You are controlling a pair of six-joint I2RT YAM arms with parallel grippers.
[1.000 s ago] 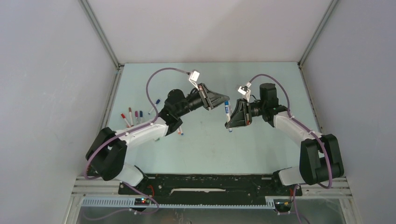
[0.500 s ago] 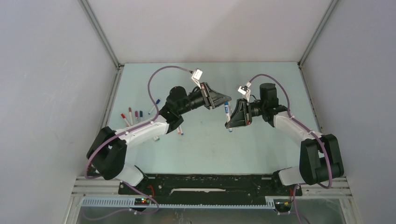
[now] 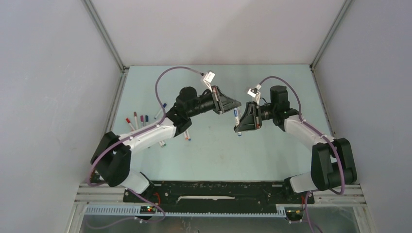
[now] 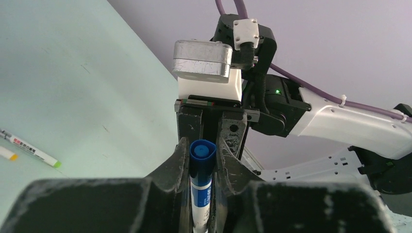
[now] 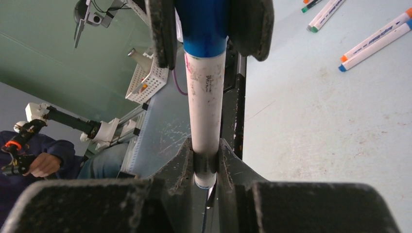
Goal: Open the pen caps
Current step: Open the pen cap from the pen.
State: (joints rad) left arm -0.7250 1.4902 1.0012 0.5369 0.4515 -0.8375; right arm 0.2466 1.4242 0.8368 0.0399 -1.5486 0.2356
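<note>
Got both arms bent inward, wrists turned toward each other, tips close together. Also got the left pincer [image 3: 238, 107] pinched on the blue cap [image 4: 202, 150] and the right pincer [image 3: 237, 127] clamped round the white barrel [image 5: 206, 107].

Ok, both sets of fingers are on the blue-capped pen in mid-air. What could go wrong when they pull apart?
1. The right fingers pinch the white barrel close to its tail end, so a hard pull may slide it out before the blue cap lets go.
2. The left fingers hold the cap in a narrow pinch; an off-axis pull could twist it loose.
3. All this is above the table; whatever slips would likely drop.
</note>
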